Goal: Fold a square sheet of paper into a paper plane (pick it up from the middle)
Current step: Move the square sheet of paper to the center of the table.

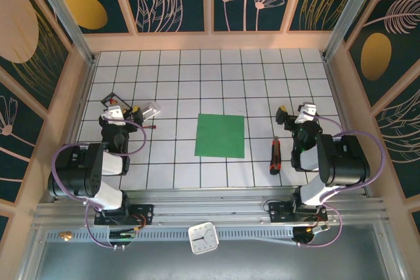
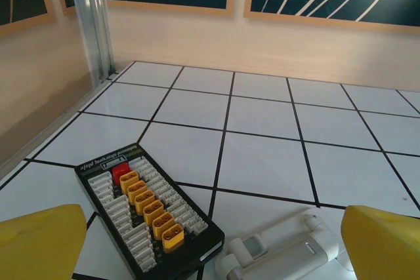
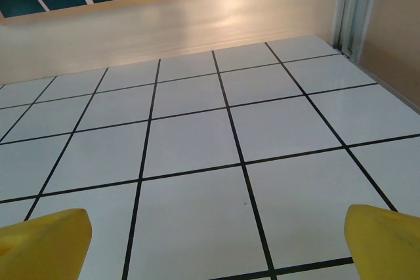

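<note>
The square sheet of paper [image 1: 220, 135] is bright green and lies flat on the white tiled table, midway between the two arms, with no fold in it. My left gripper [image 1: 122, 107] hovers at the left side of the table, well left of the sheet. Its yellow fingers [image 2: 39, 240] stand wide apart with nothing between them, so my left gripper [image 2: 216, 247] is open. My right gripper [image 1: 295, 111] sits right of the sheet. In the right wrist view my right gripper [image 3: 216, 240] is open over bare tiles.
A black connector board [image 2: 141, 211] and a white plastic device [image 2: 289, 250] lie just ahead of the left gripper. A red-and-black hand tool [image 1: 275, 155] lies right of the sheet. A small clock [image 1: 203, 238] rests on the front rail. Walls enclose three sides of the table.
</note>
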Controlling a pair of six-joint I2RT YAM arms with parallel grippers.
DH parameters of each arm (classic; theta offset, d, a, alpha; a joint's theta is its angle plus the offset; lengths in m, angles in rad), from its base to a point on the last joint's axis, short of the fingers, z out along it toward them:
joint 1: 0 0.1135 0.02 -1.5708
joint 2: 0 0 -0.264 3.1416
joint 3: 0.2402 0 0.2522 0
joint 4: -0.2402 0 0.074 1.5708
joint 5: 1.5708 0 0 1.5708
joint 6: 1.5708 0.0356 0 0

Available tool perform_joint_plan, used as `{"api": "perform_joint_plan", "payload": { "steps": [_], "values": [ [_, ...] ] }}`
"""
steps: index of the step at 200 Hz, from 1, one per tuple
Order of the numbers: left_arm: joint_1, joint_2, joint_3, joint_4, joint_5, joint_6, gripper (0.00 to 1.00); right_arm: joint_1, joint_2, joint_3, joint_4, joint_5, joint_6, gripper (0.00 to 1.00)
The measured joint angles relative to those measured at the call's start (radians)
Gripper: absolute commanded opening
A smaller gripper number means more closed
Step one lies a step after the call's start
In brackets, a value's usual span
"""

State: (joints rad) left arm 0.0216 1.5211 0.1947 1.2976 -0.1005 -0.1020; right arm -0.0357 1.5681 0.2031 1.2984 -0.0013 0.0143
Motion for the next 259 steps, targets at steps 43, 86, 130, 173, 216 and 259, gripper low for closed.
{"api": "perform_joint_plan", "payload": {
  "steps": [43, 86, 130, 173, 216, 259],
  "values": [
    [0.0, 0.0, 0.0, 0.0, 0.0, 0.0, 0.99, 0.0, 0.0, 0.0, 0.0, 0.0, 0.0, 0.99],
    [0.0, 0.0, 0.0, 0.0, 0.0, 0.0, 0.99, 0.0, 0.0, 0.0, 0.0, 0.0, 0.0, 0.99],
    [0.0, 0.0, 0.0, 0.0, 0.0, 0.0, 0.99, 0.0, 0.0, 0.0, 0.0, 0.0, 0.0, 0.99],
    [0.0, 0.0, 0.002, 0.0, 0.0, 0.0, 0.99, 0.0, 0.0, 0.0, 0.0, 0.0, 0.0, 0.99],
    [0.0, 0.0, 0.003, 0.0, 0.0, 0.0, 0.99, 0.0, 0.0, 0.0, 0.0, 0.0, 0.0, 0.99],
    [0.0, -0.051, 0.005, -0.06, 0.016, 0.0, 0.99, 0.031, -0.068, 0.005, -0.077, 0.06, -0.001, 0.99]
  ]
}}
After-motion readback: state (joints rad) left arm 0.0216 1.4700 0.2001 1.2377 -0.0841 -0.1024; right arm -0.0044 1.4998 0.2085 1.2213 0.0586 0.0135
